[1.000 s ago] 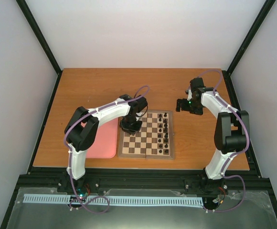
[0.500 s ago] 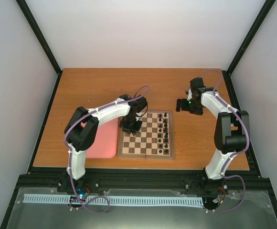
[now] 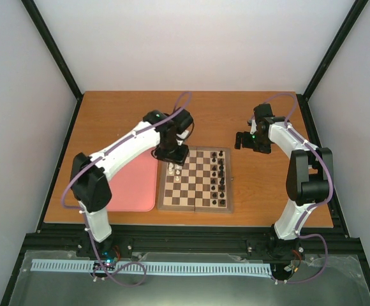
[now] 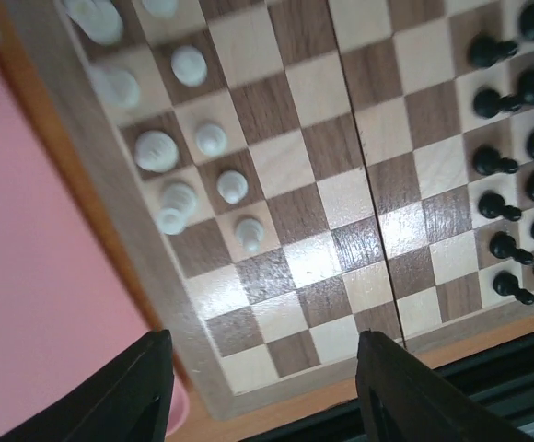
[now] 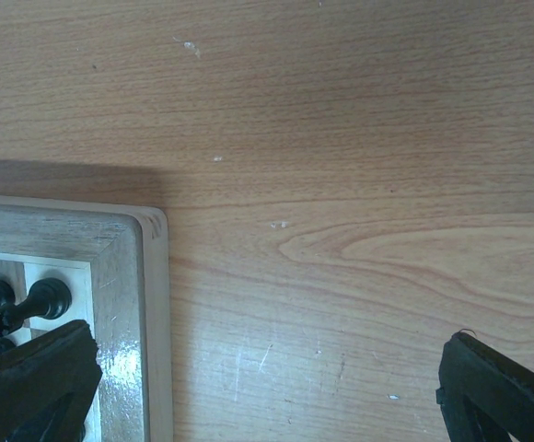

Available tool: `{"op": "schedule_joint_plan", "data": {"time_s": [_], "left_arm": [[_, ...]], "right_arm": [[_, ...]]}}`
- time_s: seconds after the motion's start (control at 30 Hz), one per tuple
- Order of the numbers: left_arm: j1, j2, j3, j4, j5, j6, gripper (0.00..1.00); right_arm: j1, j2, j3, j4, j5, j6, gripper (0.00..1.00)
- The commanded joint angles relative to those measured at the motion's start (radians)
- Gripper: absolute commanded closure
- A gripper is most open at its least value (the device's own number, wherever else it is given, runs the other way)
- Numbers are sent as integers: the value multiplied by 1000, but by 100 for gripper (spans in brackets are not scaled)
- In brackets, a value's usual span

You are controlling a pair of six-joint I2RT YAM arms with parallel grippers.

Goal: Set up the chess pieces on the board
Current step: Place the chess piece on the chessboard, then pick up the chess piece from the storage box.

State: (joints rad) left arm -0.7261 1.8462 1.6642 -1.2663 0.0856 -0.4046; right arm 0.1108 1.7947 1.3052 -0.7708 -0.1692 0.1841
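The board (image 3: 194, 185) lies mid-table between my arms. Several white chess pieces (image 4: 232, 184) stand in two columns along its left edge (image 3: 174, 169), near the far corner. The small black pieces (image 3: 221, 172) line the right side (image 4: 511, 184). My left gripper (image 3: 172, 153) hovers over the board's far-left corner. In the left wrist view it (image 4: 267, 387) is open, with only bare squares (image 4: 313, 258) between its fingers. My right gripper (image 3: 242, 141) is beside the board's far-right corner. It is open (image 5: 267, 387) above bare wood, the board's frame (image 5: 120, 276) at its left finger.
A pink tray (image 3: 134, 188) lies just off the board's left side (image 4: 46, 304). Two black pieces (image 5: 28, 299) show just inside the board's corner in the right wrist view. Black frame posts border the wooden table (image 3: 127, 115).
My left gripper has opened and pulled back toward the far-left corner of the board, uncovering white pieces where it was. The right arm has not moved.
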Motion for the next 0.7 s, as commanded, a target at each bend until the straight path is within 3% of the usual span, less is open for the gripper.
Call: {"op": "schedule_joint_plan", "data": {"time_s": [0.0, 0.33, 0.67], "left_arm": [[30, -61, 98, -91, -131, 10, 42], [416, -41, -37, 70, -136, 49, 45], [554, 97, -43, 171, -139, 91, 49]], "right_arm": [[-10, -6, 9, 9, -3, 3, 0], [-11, 0, 27, 5, -11, 7, 0], [-11, 0, 29, -5, 2, -1, 0]]}}
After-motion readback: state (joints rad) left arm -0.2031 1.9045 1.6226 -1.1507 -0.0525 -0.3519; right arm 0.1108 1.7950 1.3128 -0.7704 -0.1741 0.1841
